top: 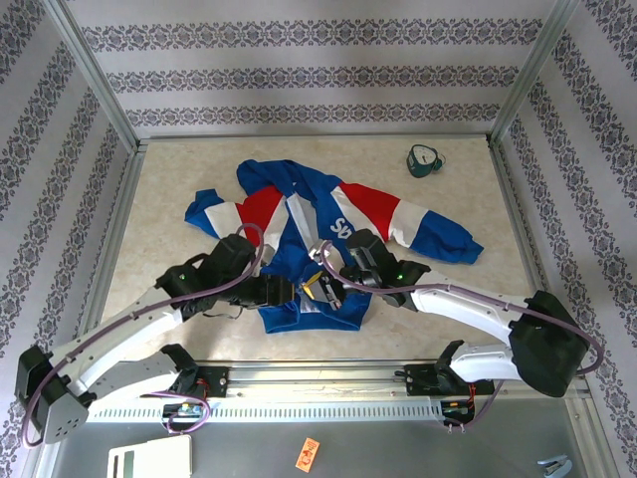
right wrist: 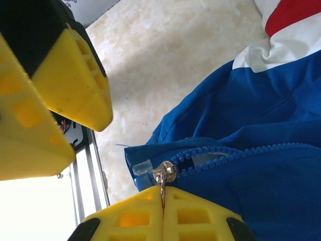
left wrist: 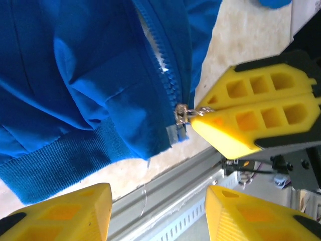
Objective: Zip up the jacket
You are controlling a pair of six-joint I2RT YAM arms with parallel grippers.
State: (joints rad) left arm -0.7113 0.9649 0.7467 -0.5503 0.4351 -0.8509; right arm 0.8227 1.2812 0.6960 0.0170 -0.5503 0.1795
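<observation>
The jacket (top: 299, 214) lies flat on the table, royal blue with red and white panels, collar to the far side and hem towards me. Its zipper (right wrist: 235, 153) is joined only at the hem end. My right gripper (right wrist: 163, 195) is shut on the metal zipper pull (right wrist: 162, 185), just below the slider (right wrist: 166, 172). In the top view the right gripper (top: 318, 289) sits at the hem. My left gripper (top: 283, 291) is beside it, to the left. Its jaws (left wrist: 158, 216) stand open with nothing between them, just off the ribbed hem (left wrist: 55, 165). The left wrist view also shows the pull (left wrist: 183, 114) pinched in the right gripper's fingers (left wrist: 251, 118).
A small green object (top: 425, 159) stands at the table's far right. An aluminium rail (top: 318, 373) runs along the near edge, close below the hem. A white device (top: 149, 458) and an orange tag (top: 307, 453) lie in front of the rail.
</observation>
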